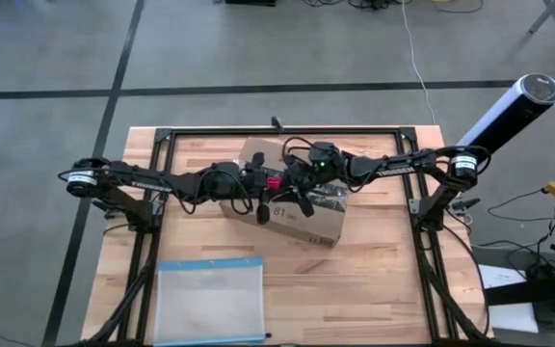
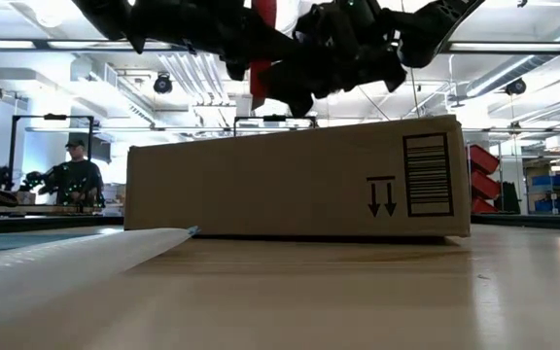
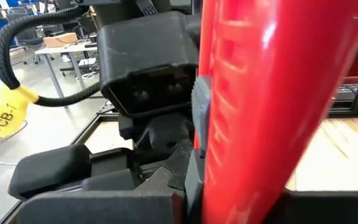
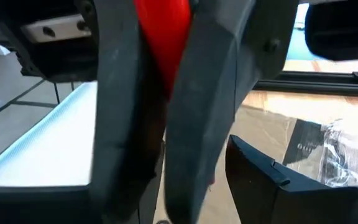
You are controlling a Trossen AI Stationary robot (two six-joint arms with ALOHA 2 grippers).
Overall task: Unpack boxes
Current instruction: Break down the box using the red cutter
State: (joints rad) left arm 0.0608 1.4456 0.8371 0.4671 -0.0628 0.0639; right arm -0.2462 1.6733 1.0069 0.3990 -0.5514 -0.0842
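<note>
Red plastic fills the left wrist view: the small red tool (image 3: 260, 106) sits right in front of that camera, and from above it shows between the two hands over the box (image 1: 308, 224), which lies near the middle of the wooden surface (image 1: 374, 289), nearer its far edge. Its corrugated card looks stiff but light, probably easy to dent at the flaps, and the shiny tape on its top is likely slippery; a hold on the flap edges or the side walls seems safer than on the tape. Both hands hang just above the box top, close together. The left hand (image 1: 258, 179) appears closed around the red tool, though its fingers are largely hidden in its own view. The right hand's view shows dark fingers (image 4: 204, 93) pressed on either side of the same tool, but these are the left hand's; its own stand apart, open. A clear plastic pouch (image 1: 210, 299) lies well apart at the near edge
</note>
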